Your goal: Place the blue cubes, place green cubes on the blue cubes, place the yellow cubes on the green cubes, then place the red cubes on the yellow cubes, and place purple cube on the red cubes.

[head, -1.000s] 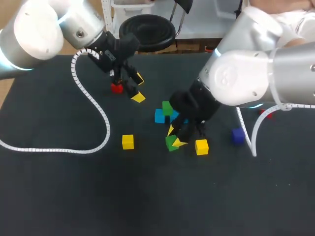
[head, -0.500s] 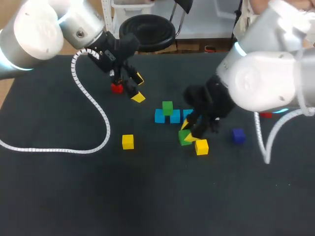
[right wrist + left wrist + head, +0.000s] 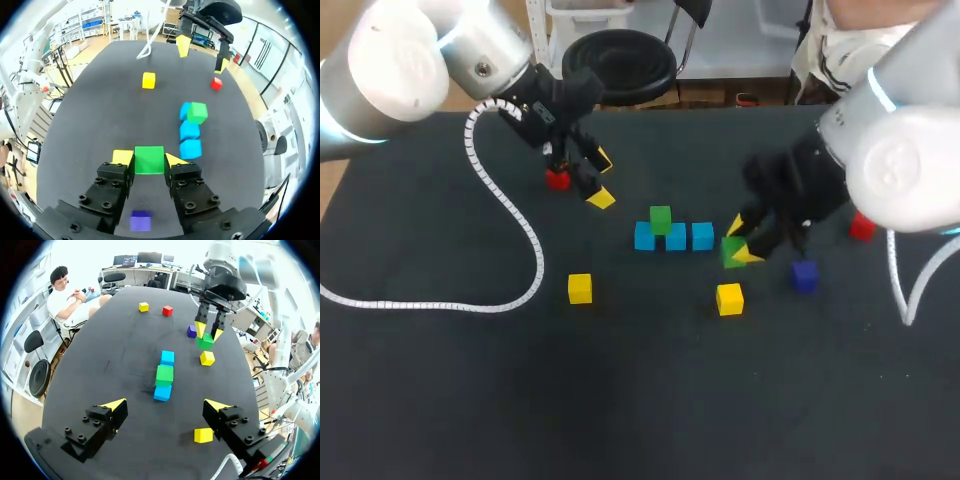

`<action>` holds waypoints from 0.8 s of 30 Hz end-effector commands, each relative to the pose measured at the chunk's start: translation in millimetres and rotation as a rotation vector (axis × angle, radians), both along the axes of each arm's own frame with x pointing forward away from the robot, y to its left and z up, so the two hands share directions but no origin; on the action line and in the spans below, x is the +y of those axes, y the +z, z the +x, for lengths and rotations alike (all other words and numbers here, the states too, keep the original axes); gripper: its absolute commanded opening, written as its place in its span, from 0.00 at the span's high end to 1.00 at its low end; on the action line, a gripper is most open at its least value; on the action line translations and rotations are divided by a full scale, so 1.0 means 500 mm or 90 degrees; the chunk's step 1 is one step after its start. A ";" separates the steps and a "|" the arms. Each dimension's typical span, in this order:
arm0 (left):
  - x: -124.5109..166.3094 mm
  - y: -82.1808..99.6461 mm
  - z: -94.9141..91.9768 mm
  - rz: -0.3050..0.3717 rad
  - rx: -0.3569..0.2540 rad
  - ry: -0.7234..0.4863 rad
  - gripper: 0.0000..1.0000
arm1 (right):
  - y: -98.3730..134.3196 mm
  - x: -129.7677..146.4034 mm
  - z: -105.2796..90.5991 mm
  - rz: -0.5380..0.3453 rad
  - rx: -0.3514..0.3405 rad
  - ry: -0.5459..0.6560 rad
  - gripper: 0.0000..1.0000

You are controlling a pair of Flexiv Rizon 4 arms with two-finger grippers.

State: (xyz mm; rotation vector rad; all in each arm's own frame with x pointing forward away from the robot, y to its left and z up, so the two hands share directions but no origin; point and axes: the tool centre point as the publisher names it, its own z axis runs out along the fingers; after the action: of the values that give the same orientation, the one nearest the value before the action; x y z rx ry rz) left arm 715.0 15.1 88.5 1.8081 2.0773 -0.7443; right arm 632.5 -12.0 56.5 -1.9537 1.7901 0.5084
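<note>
Three blue cubes [image 3: 676, 240] lie in a row mid-table, and one green cube [image 3: 660, 218] sits on top of them. Just right of that row my right gripper [image 3: 742, 245] is shut on a second green cube [image 3: 731, 251], which shows squarely between its yellow tips [image 3: 149, 160]. One yellow cube [image 3: 728, 298] lies in front of it, another [image 3: 580, 288] further left. A purple cube [image 3: 804, 275] and a red cube [image 3: 861, 227] lie to the right. At the back left my left gripper [image 3: 602, 178] stands open next to another red cube [image 3: 557, 179], holding nothing.
A white coiled cable [image 3: 510, 215] trails across the table's left side. The left wrist view shows a further yellow cube [image 3: 143, 306] beyond the red cube [image 3: 167, 310] at the far end. The table's near half is bare black surface [image 3: 640, 400].
My right gripper has carried the green cube to the right and toward the back, from beside the near yellow cube to the right end of the blue row. The left arm has not moved.
</note>
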 end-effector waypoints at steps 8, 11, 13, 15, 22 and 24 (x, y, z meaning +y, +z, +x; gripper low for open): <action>0.002 0.000 0.000 0.000 -0.001 -0.001 0.00 | 0.002 0.065 0.078 0.016 0.041 0.047 1.00; 0.002 0.000 0.000 0.000 -0.001 -0.001 0.00 | 0.002 0.067 0.073 0.015 0.046 0.041 1.00; 0.002 0.000 0.000 0.000 -0.001 -0.001 0.00 | 0.002 0.067 0.073 0.015 0.046 0.041 1.00; 0.002 0.000 0.000 0.000 -0.001 -0.001 0.00 | 0.002 0.067 0.073 0.015 0.046 0.041 1.00; 0.002 0.000 0.000 0.000 -0.001 -0.001 0.00 | 0.002 0.067 0.073 0.015 0.046 0.041 1.00; 0.002 0.000 0.000 0.000 -0.001 -0.001 0.00 | 0.002 0.067 0.073 0.015 0.046 0.041 1.00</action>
State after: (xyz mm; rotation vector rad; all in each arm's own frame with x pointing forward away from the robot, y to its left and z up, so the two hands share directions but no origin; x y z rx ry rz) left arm 715.0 15.2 88.6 1.8081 2.0773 -0.7442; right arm 669.9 22.3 57.4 -2.0067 1.7629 0.6260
